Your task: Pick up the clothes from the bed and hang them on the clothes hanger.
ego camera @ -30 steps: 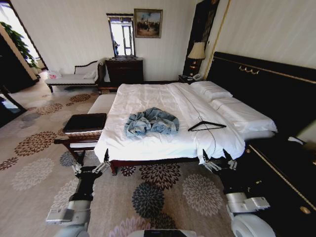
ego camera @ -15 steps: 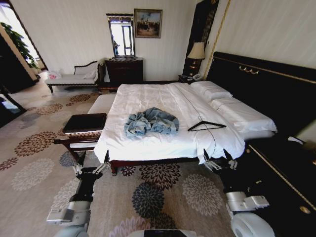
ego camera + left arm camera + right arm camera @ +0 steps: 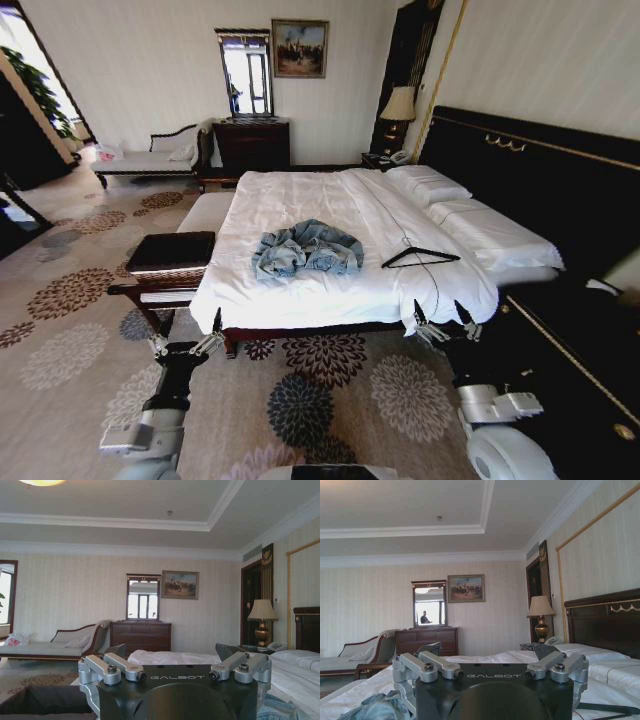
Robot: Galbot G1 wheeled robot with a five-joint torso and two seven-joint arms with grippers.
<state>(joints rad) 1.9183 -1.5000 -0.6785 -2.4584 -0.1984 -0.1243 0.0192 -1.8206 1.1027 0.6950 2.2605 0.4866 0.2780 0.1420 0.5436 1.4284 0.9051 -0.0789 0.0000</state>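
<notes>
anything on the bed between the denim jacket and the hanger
No. In the head view only bare white sheet of the bed lies between the crumpled denim jacket and the black hanger; the two lie apart.

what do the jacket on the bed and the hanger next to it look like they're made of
The jacket looks like washed light-blue denim: mottled fading and stiff crumpled folds, matte. The hanger is a thin black triangle, probably metal wire or plastic; its finish is too small to tell. Both lie on the bed, on matte white sheets, likely cotton.
</notes>
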